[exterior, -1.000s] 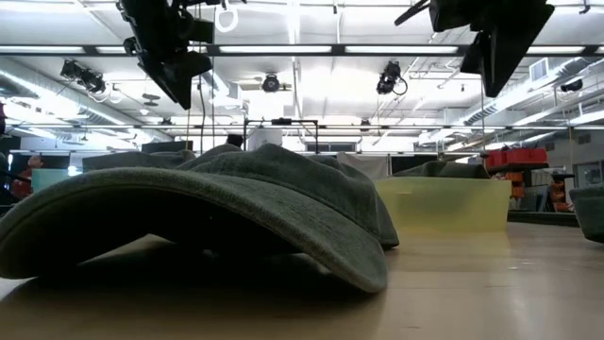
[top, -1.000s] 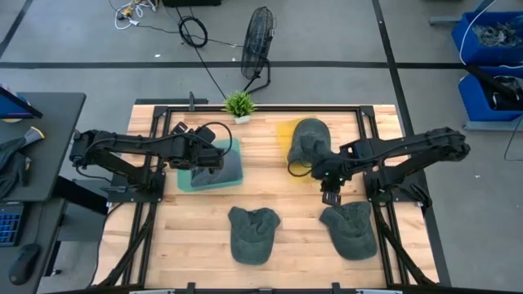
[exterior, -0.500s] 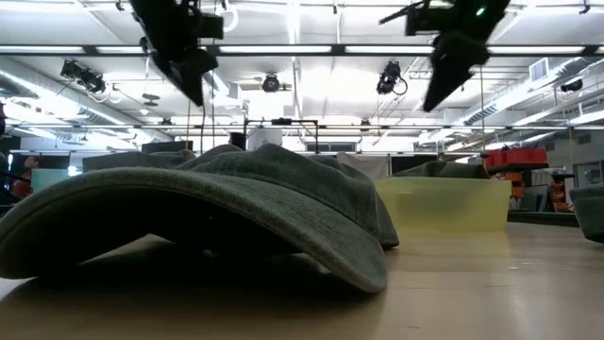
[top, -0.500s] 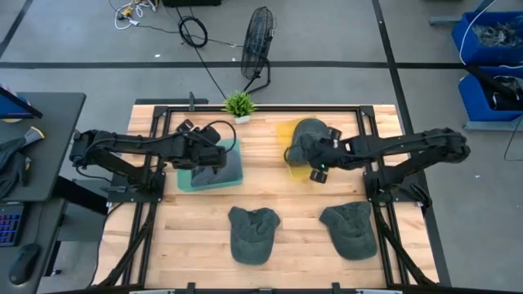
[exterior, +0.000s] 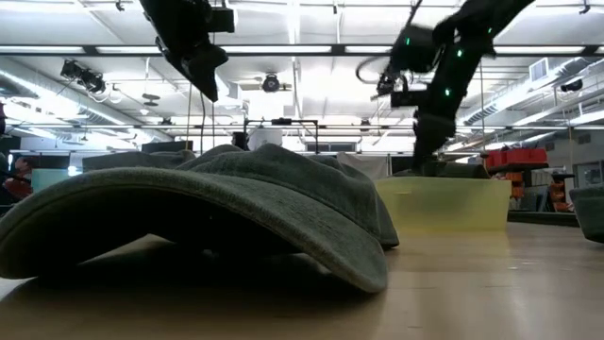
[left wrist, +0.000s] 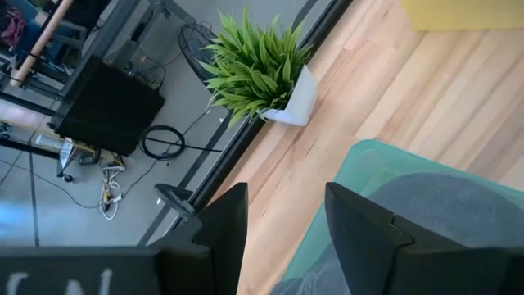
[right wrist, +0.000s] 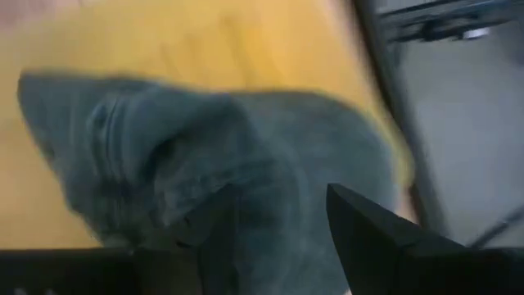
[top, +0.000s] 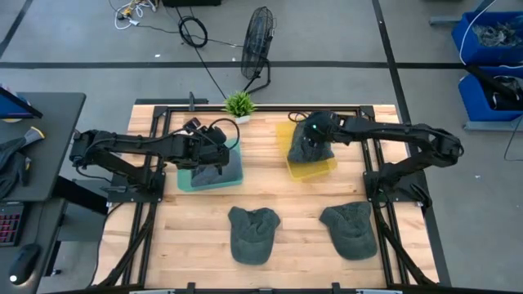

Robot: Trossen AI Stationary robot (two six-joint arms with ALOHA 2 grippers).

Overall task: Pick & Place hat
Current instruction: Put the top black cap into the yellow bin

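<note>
Several grey-green hats are in view. One lies in the yellow bin (top: 320,167) at the far right, another in the teal bin (top: 185,181) at the far left. Two lie on the table: the near middle hat (top: 252,233) and the near right hat (top: 350,230). My right gripper (top: 313,131) is open and points down over the hat in the yellow bin (right wrist: 246,156). My left gripper (top: 219,140) is open and empty above the far edge of the teal bin, over the hat in it (left wrist: 458,213). My right gripper stands with its open fingers (right wrist: 368,238) low over the crown of the hat in the yellow bin (exterior: 444,170). I cannot tell whether they touch it.
A small potted plant (top: 239,104) stands at the table's far edge between the two bins. The near middle hat fills the front of the low view (exterior: 217,198). A fan (top: 258,37) and cables lie on the floor beyond the table.
My right gripper has risen from beside the near right hat, gone toward the table's far edge and a little left, and come down over the hat in the yellow bin. My left gripper has shifted slightly to the right over the teal bin. The hat in the yellow bin has shifted and crumpled; the other hats have stayed put.
</note>
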